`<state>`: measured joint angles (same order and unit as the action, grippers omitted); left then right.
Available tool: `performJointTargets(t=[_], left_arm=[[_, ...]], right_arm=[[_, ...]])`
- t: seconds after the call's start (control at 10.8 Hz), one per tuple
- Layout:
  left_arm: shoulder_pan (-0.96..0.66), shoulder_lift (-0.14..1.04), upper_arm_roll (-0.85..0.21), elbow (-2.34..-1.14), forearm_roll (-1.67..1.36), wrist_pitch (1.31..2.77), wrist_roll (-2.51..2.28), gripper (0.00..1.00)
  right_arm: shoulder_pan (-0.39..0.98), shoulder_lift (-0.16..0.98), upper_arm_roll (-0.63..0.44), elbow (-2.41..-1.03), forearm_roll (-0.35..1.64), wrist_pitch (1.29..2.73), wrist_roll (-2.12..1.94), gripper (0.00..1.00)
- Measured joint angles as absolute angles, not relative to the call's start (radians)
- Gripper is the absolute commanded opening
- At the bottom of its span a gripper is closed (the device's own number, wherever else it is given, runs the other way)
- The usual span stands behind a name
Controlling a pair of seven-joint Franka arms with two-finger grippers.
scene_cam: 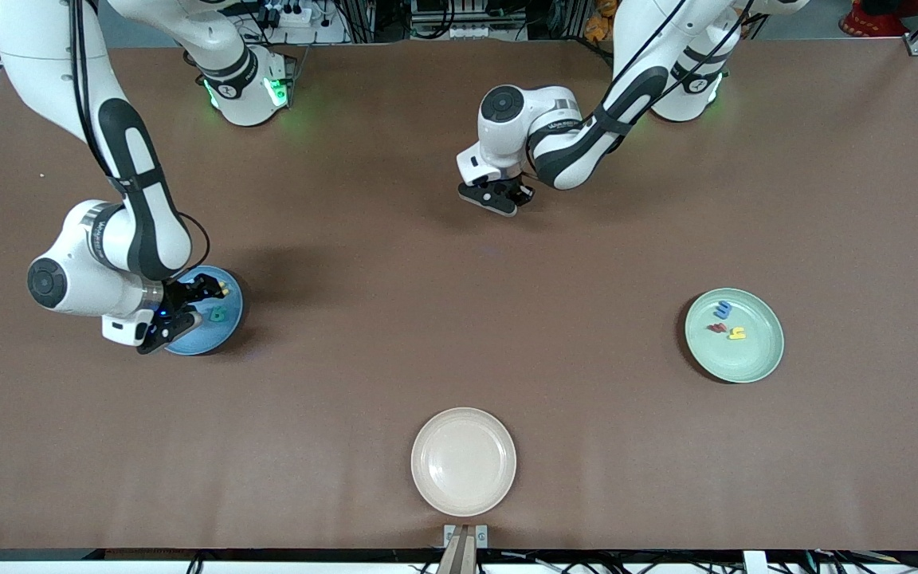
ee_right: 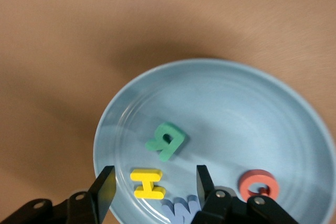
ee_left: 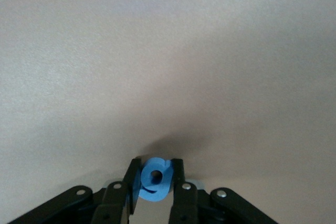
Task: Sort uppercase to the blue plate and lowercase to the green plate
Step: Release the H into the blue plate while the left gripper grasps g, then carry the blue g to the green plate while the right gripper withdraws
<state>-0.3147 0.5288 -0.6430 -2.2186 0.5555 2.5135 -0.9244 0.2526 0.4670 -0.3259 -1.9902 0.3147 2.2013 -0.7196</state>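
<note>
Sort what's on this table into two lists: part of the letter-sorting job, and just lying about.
Part of the job:
- blue plate holding teal R, yellow H, red ring letter, blue M
- green plate with three small letters
- blue rounded letter in left gripper

Lying about:
- cream plate

Both arms [scene_cam: 132,199] were glossy white with black joint bands, black cables, green-lit bases [scene_cam: 248,92], and black grippers [scene_cam: 497,195] with silver screws
</note>
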Motion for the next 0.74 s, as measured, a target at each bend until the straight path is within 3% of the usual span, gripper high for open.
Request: performJointTargets(t=[0.37,0.46,0.56,0.74], left_arm=[[-0.252,0.484,-0.607,-2.167,0.567,2.515,-0.925,0.0],[-0.223,0.454,-0.607,-2.152,0.567,2.514,-0.925,0.0],[-0.197,0.427,-0.607,-2.141,0.567,2.513,-0.925,0.0],[-0.144,0.392,-0.606,-2.118,0.56,2.512,-0.926,0.0]], right_arm=[[0.256,0.419,-0.325,-1.857,0.184,2.039,-0.434,0.75],[0.256,0.41,-0.325,-1.809,0.165,1.999,-0.385,0.79],[0.257,0.398,-0.325,-1.776,0.157,1.979,-0.347,0.92],[0.256,0.362,-0.324,-1.747,0.154,1.96,-0.272,0.94]])
